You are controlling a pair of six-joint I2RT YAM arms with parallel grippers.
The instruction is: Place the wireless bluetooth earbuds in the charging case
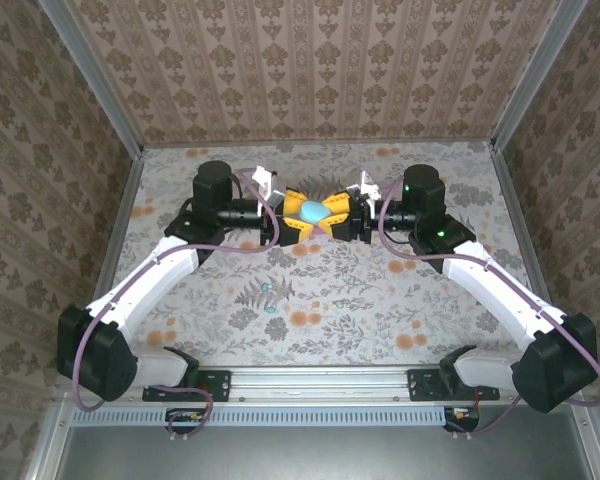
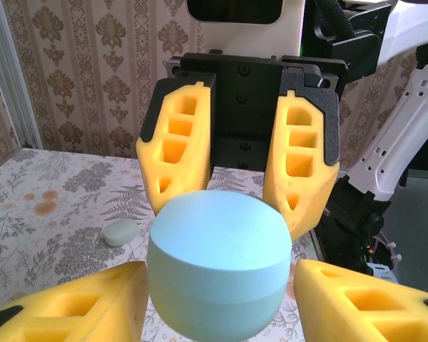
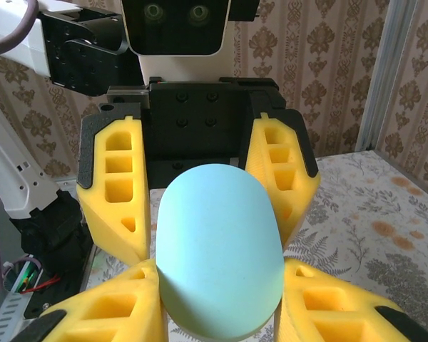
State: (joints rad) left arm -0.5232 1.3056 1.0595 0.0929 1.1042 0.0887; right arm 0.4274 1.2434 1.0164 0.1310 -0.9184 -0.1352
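Blue charging case, its sides covered, sits pinched in right hand alone.

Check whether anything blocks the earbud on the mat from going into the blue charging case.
Yes: the charging case itself looks shut, lid down, and it is clamped in the right tool alone. The mint earbud lies on the mat, ungrasped.

lighting: bright, even, diffuse | shadows: faint, soft | focus: overhead sharp; wrist-view foregrounds slightly soft
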